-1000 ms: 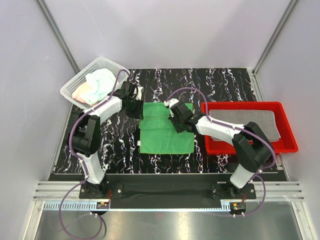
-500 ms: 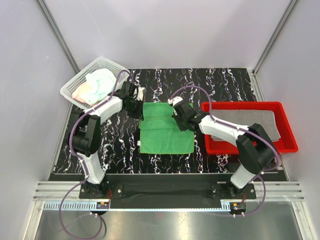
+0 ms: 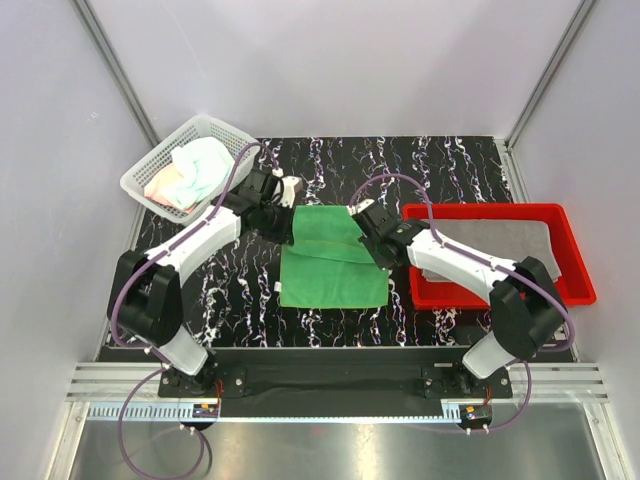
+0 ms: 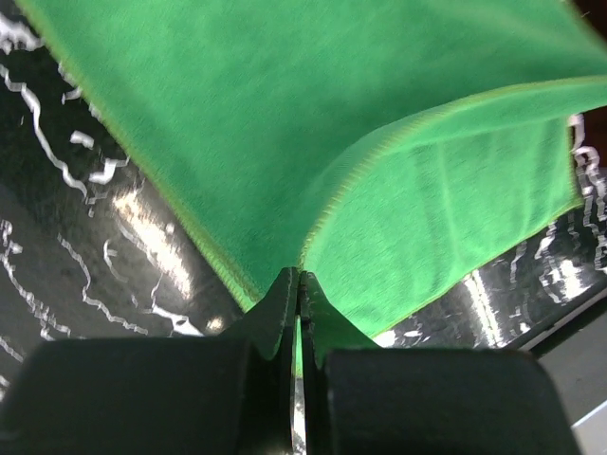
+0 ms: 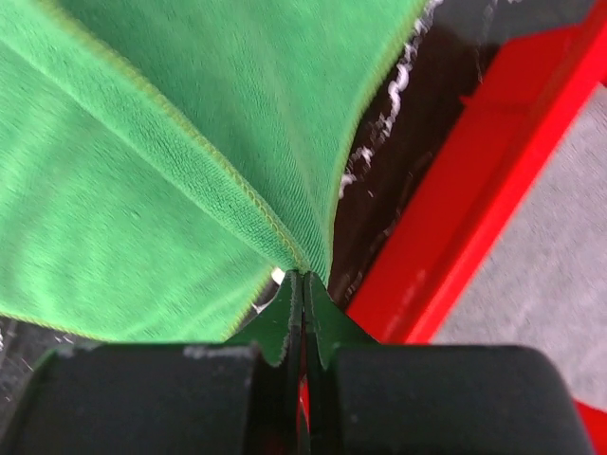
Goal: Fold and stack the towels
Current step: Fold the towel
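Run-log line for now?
left end effector: shut on green towel corner | right end effector: shut on green towel corner | grey towel: in red tray

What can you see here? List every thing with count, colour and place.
green cloth towel: one, green, table centre.
grey cloth towel: one, grey, in tray.
mint-white cloth towel: one, pale, in basket.
pink cloth towel: one, pink, same basket.
red plastic tray: one, red, right side.
white mesh basket: one, white, far left.
black marbled table: one, black-and-white, underneath.
left fingers: two, black, shut on green cloth towel.
right fingers: two, black, shut on green cloth towel.
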